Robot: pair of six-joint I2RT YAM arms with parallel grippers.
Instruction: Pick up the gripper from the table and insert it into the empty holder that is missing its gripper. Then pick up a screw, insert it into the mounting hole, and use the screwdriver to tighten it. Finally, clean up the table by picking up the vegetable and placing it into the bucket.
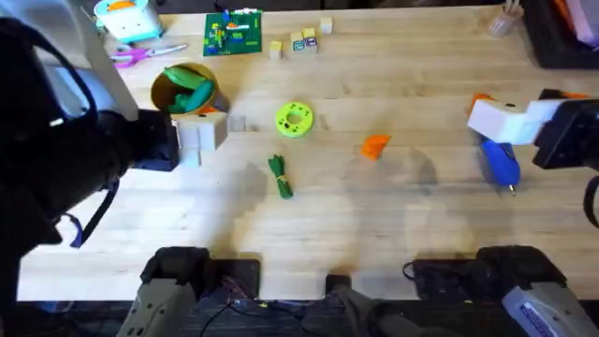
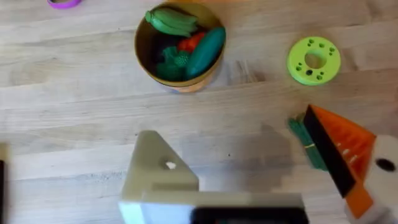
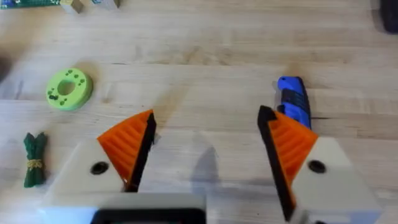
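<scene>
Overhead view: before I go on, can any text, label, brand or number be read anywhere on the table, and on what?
No text can be read in any view.
Green circuit board: pale markings, too small and blurred to read.
Small wooden blocks: coloured marks on their faces, too blurred to read.
Blue screwdriver: no label visible.
Lime-green disc: holes, no lettering.

2 grippers [image 1: 375, 145] | 1 screwdriver [image 1: 499, 162] | 1 vegetable [image 1: 281, 175] | 1 bucket [image 1: 161, 95] | 1 green disc [image 1: 295, 120]
</scene>
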